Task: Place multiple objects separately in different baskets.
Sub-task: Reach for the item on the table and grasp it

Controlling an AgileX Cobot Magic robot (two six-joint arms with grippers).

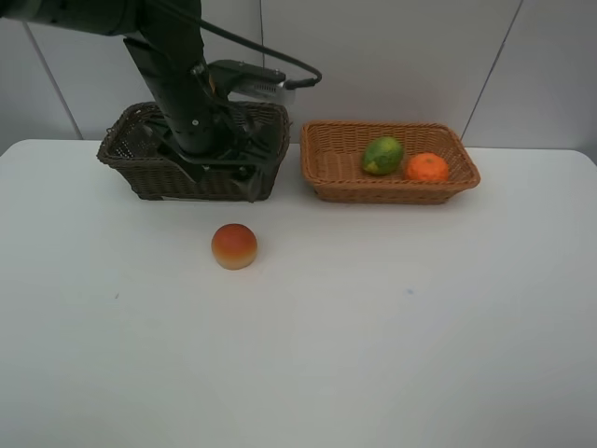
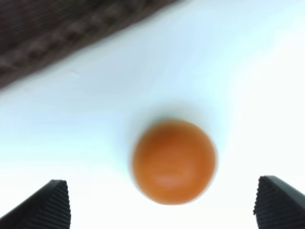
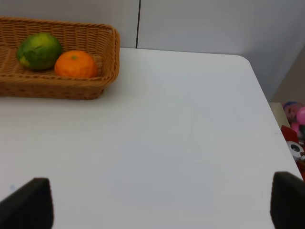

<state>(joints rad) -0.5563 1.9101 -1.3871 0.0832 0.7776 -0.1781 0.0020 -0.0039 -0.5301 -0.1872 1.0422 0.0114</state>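
A red-orange peach (image 1: 234,245) lies on the white table in front of the dark brown basket (image 1: 131,149). My left arm reaches down over that basket, and my left gripper (image 1: 250,185) hangs at its front right corner, above and behind the peach. In the left wrist view the gripper (image 2: 162,210) is open and empty, with the blurred peach (image 2: 173,161) between the fingertips and below them. The light tan basket (image 1: 336,182) holds the green lime-like fruit (image 1: 382,155) and the orange (image 1: 426,167). My right gripper (image 3: 159,205) is open and empty above bare table. The cup and both bottles are out of view.
The arm hides the inside of the dark basket. The two baskets stand side by side at the back of the table (image 1: 373,327). The right wrist view shows the table's right edge (image 3: 264,109) and toys on the floor (image 3: 295,124) beyond it.
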